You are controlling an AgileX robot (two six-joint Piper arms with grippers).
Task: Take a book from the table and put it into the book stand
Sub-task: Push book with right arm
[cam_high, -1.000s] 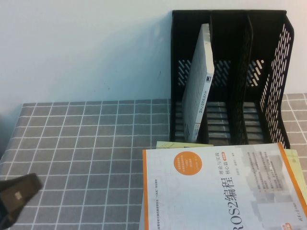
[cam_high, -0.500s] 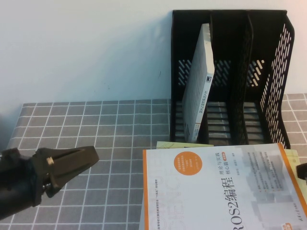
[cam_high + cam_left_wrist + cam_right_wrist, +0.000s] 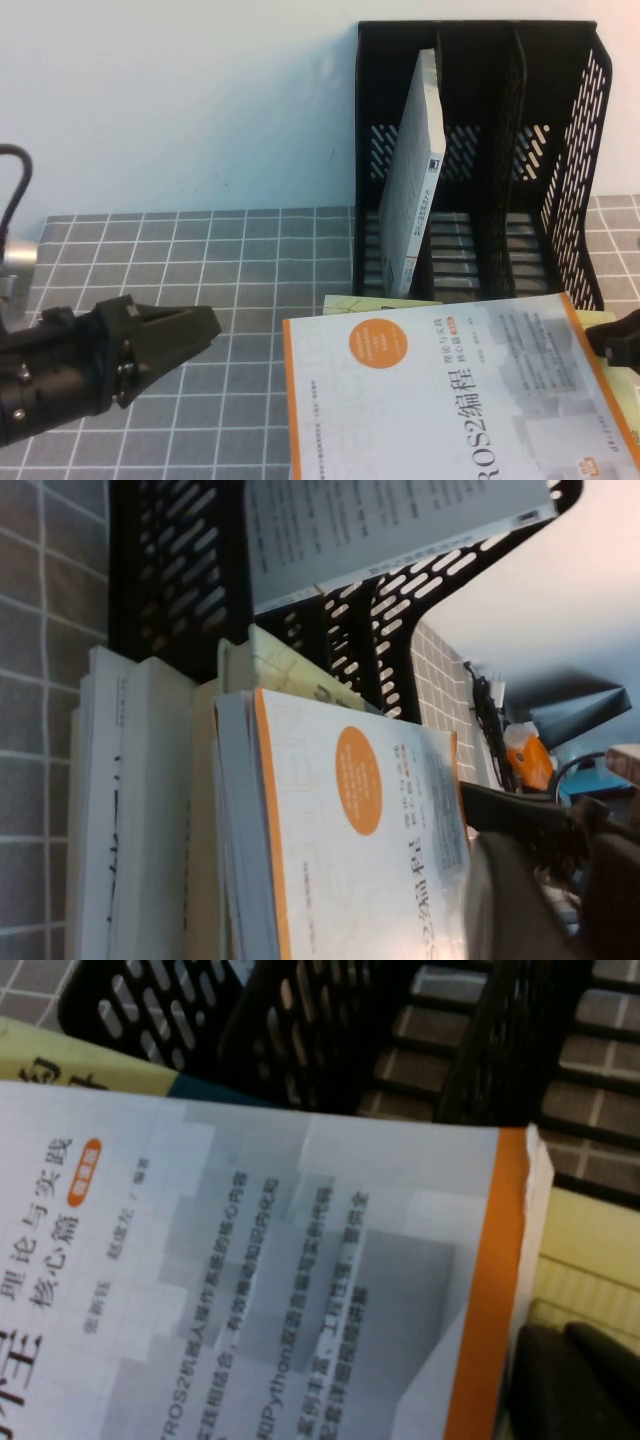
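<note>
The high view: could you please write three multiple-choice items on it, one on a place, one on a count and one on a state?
1. In which compartment of the book stand is the grey-white book?
A. left
B. middle
C. right

2. How many compartments does the book stand have?
A. two
B. three
C. four

3. How is the ROS2 book placed?
A. upright in the stand
B. leaning on the wall
C. lying cover-up in front of the stand

Answers:
1 A: it leans just inside the stand's left wall.
2 B: two dividers split it into three.
3 C: its cover faces up. The left gripper is over the table to the book's left, and the right gripper is at its right edge.
</note>
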